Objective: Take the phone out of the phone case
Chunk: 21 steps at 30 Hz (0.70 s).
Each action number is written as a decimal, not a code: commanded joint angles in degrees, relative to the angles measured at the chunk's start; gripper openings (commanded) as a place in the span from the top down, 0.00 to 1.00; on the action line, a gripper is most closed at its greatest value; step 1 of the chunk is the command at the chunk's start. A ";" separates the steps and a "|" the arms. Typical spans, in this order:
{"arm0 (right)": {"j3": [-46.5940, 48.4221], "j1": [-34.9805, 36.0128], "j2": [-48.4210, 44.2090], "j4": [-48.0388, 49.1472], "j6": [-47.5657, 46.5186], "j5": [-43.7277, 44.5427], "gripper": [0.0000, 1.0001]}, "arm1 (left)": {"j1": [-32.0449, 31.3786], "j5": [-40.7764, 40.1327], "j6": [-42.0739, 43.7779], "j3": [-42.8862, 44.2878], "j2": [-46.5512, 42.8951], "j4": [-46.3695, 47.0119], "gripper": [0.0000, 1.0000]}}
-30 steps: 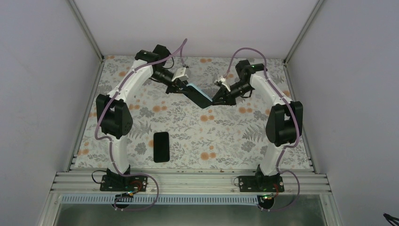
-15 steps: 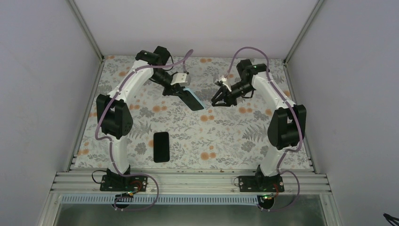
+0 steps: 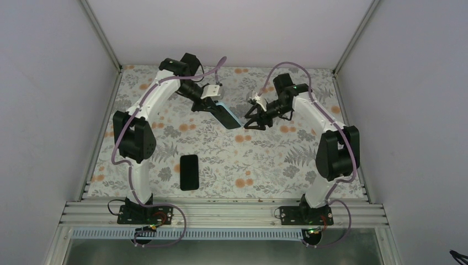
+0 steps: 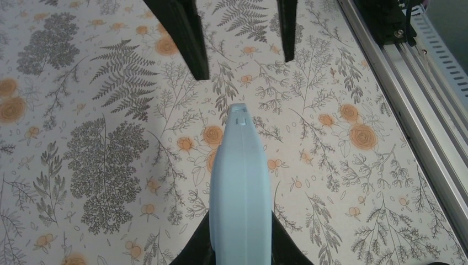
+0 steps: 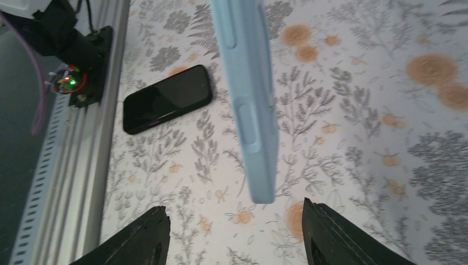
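My left gripper (image 3: 213, 105) is shut on the light blue phone case (image 3: 231, 112) and holds it edge-up above the far middle of the table. The phone (image 3: 223, 116) shows as a dark face inside the case. In the left wrist view only the case's blue edge (image 4: 240, 187) shows, standing between my black fingers (image 4: 196, 251). My right gripper (image 3: 253, 121) hangs open just right of the case's free end, not touching it. In the right wrist view that free end (image 5: 248, 99) sits a little ahead of the open right gripper (image 5: 234, 232).
Another black phone (image 3: 189, 171) lies flat, screen up, on the floral table near the front; it also shows in the right wrist view (image 5: 167, 99). An aluminium rail (image 3: 221, 212) runs along the near edge. White walls close in both sides and the back.
My right gripper has opened and let go of the case's end. The left gripper, still shut on the case, has turned it slightly.
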 commanded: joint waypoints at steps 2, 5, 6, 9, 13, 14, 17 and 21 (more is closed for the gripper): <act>-0.97 0.21 -1.85 9.20 4.38 1.94 0.37 | -0.49 5.11 0.90 0.75 -2.01 -0.27 0.98; -3.34 0.39 -2.61 12.39 4.71 2.77 0.37 | -0.76 5.45 0.96 0.38 -2.64 -0.27 0.98; -3.81 0.61 -2.56 12.96 4.68 3.01 0.38 | -0.90 5.45 0.83 0.39 -2.82 -0.27 0.98; -3.75 1.02 -1.60 12.73 3.90 2.81 0.39 | -0.97 5.46 0.41 0.74 -2.73 -0.27 0.98; -3.43 1.13 -0.91 11.67 3.10 1.78 0.42 | -1.02 5.15 0.48 0.65 -2.89 -0.27 0.98; -3.17 1.22 -0.73 10.92 2.68 1.29 0.43 | -0.98 5.12 0.46 0.56 -2.82 -0.27 0.98; -2.98 1.62 0.02 9.75 2.05 1.09 0.45 | -1.02 5.04 0.33 0.64 -2.77 -0.27 0.98; -3.23 1.84 0.43 8.60 1.39 0.14 0.47 | -1.02 5.01 0.33 0.88 -2.68 -0.26 0.98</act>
